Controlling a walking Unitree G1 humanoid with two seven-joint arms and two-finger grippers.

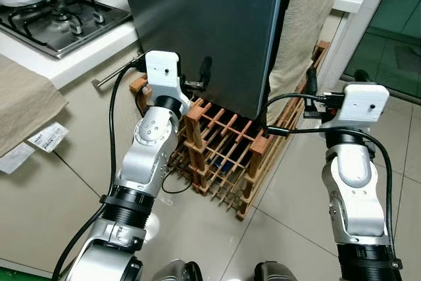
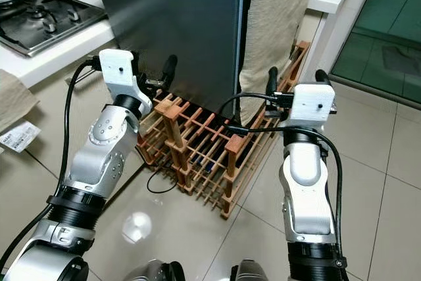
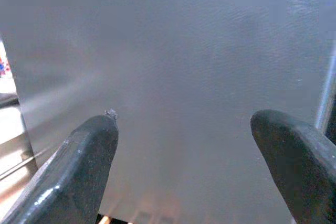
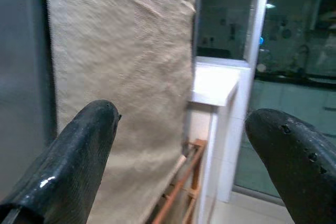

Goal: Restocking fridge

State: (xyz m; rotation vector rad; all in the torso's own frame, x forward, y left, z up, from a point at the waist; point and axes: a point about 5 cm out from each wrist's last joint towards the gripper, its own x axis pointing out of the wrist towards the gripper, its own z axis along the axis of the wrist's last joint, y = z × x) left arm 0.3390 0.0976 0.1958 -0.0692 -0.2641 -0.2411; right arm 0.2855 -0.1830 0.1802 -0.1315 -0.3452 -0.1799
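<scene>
The dark fridge door (image 1: 204, 31) stood shut straight ahead, blocking the way in, with a wooden rack (image 1: 227, 156) crowding the floor at its foot, a beige cloth (image 1: 306, 18) hanging to its right, and bare tiled floor (image 1: 296, 222) nearer.

Dark print marks the white paper labels (image 1: 46, 137) hanging beside the cloth at the table edge, too small to read.
</scene>
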